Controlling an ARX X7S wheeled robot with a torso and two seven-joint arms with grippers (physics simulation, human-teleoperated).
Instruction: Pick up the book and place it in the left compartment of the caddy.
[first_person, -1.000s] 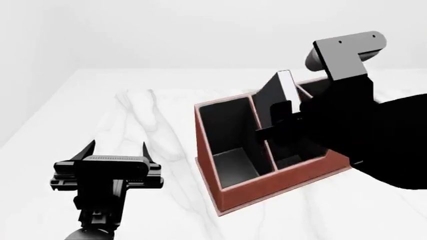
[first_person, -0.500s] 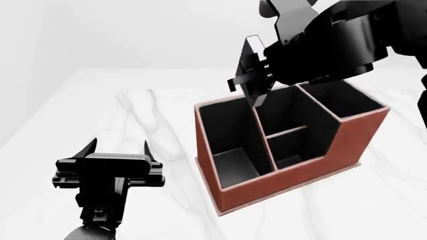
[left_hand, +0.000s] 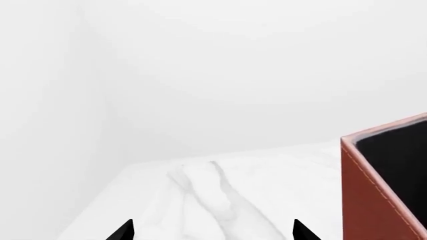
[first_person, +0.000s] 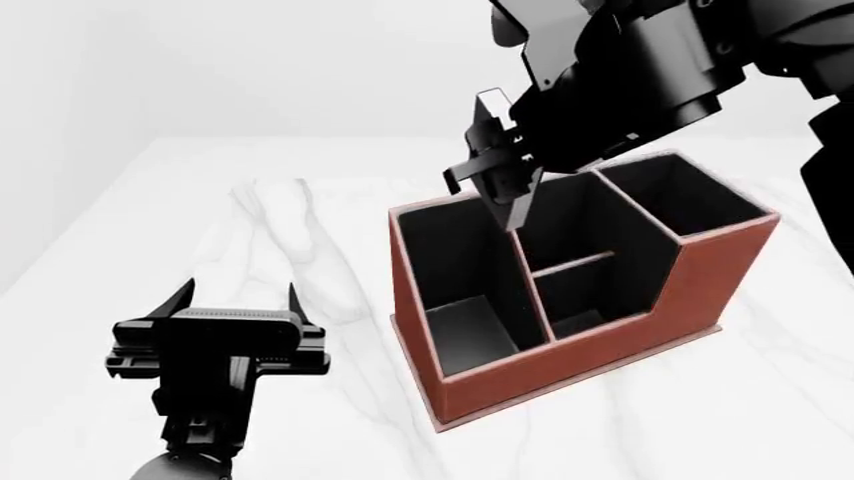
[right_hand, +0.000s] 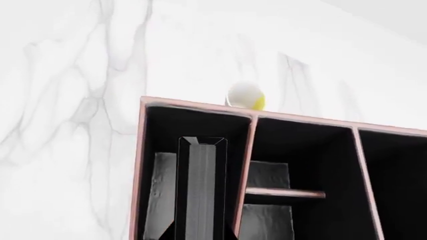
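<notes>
The reddish-brown caddy (first_person: 574, 365) stands on the white marble table, its taller square slot at the right. My right gripper (first_person: 497, 165) is shut on the book (first_person: 509, 198) and holds it edge-down above the caddy's far rim, by the wall beside the left compartment (first_person: 461, 265). In the right wrist view the book (right_hand: 201, 185) hangs edge-on over the left compartment (right_hand: 160, 131), clamped between the two dark fingertips (right_hand: 162, 233). My left gripper (first_person: 234, 298) is open and empty, left of the caddy; its wrist view shows the caddy's corner (left_hand: 377, 195).
A small yellow-and-white ball (right_hand: 245, 96) lies on the table just beyond the caddy's far wall. Two short slots split by a divider (first_person: 574, 262) lie right of the left compartment. The marble table (first_person: 267, 230) stretches left to its edge.
My right arm has risen and swung left with the book, from low over the middle slots to above the far rim by the left compartment. The left arm has not moved.
</notes>
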